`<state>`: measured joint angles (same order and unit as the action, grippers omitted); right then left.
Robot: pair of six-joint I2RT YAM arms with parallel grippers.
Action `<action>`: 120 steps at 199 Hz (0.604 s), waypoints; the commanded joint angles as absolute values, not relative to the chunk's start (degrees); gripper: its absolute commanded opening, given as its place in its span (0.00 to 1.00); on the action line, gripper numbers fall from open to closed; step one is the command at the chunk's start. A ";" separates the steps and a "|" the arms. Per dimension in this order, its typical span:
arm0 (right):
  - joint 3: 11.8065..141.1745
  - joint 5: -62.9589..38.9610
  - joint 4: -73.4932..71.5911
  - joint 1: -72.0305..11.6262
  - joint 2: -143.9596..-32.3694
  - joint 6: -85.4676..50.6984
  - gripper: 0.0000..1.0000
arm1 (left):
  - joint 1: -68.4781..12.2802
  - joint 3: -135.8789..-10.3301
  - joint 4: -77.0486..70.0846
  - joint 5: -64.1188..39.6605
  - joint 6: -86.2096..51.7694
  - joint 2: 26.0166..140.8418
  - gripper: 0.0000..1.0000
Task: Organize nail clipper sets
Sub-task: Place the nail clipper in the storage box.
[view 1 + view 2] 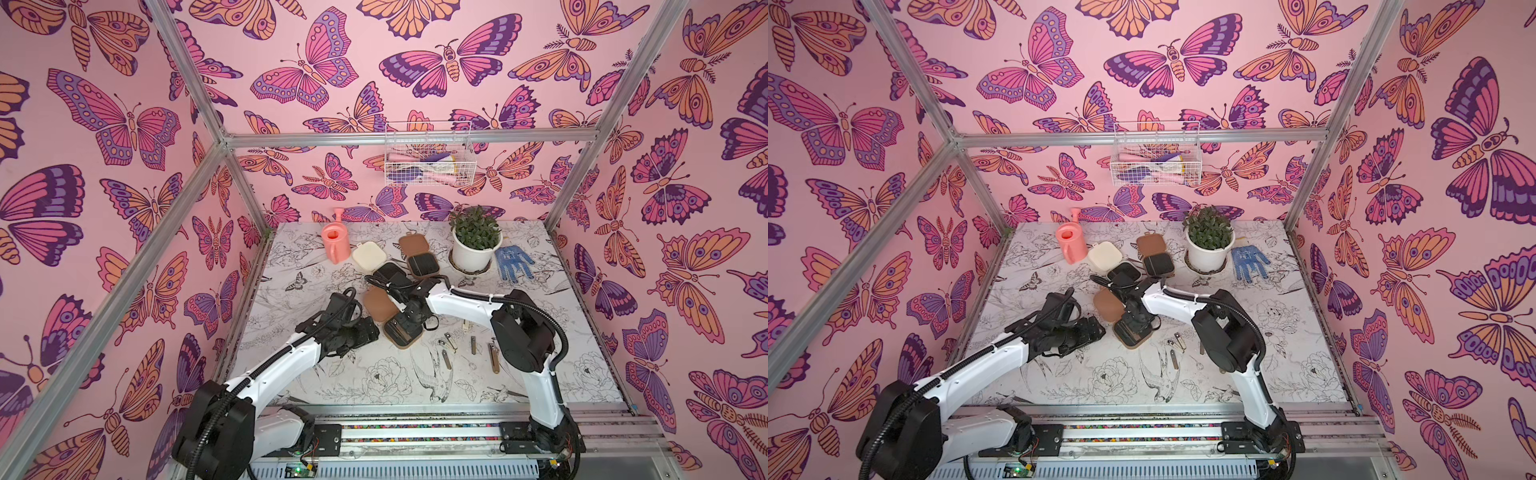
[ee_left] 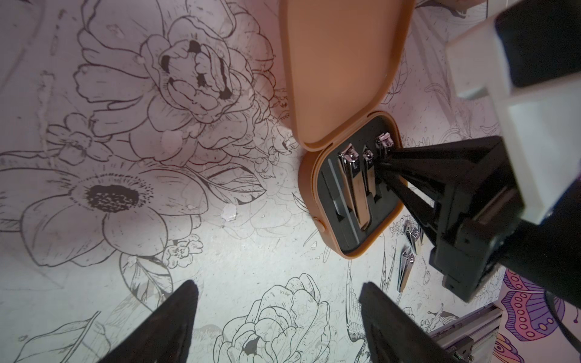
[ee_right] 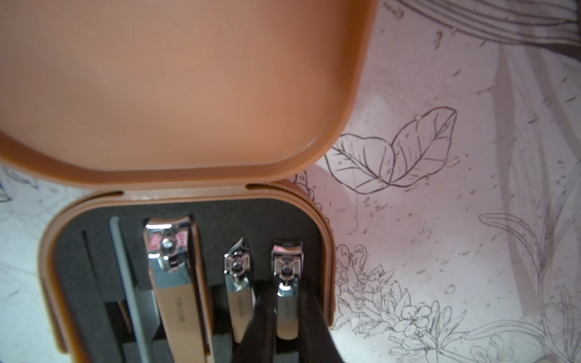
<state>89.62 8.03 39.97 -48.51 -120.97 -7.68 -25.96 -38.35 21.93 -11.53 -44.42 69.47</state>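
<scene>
Both top views sit high at the front, looking down and back over the whole table [image 1: 332, 374] and both arms. The left wrist cam rides low behind the left gripper [image 2: 278, 284], facing the open tan case [image 2: 342, 63] just ahead. The right wrist cam shares that case but way closer, peering past the right gripper [image 3: 283, 290] at the small clipper [image 3: 286, 320] between its tips.

Behind the black tapered left claw [image 2: 278, 284] and right claw [image 3: 284, 314] come white arm shells [image 1: 286, 365], black joints [image 1: 525, 336], ribbed black hoses [image 1: 473, 296].
</scene>
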 commanded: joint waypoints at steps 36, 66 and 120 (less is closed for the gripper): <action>90.49 6.24 44.45 -48.61 -124.48 -7.95 0.22 | -26.28 -37.64 22.85 -10.77 -44.57 69.16 0.83; 91.13 5.98 44.98 -48.60 -123.96 -7.75 0.24 | -26.28 -37.83 22.94 -10.72 -44.56 69.21 0.83; 91.97 6.42 45.37 -48.60 -122.54 -7.92 0.26 | -26.28 -38.23 22.89 -10.81 -44.38 69.73 0.83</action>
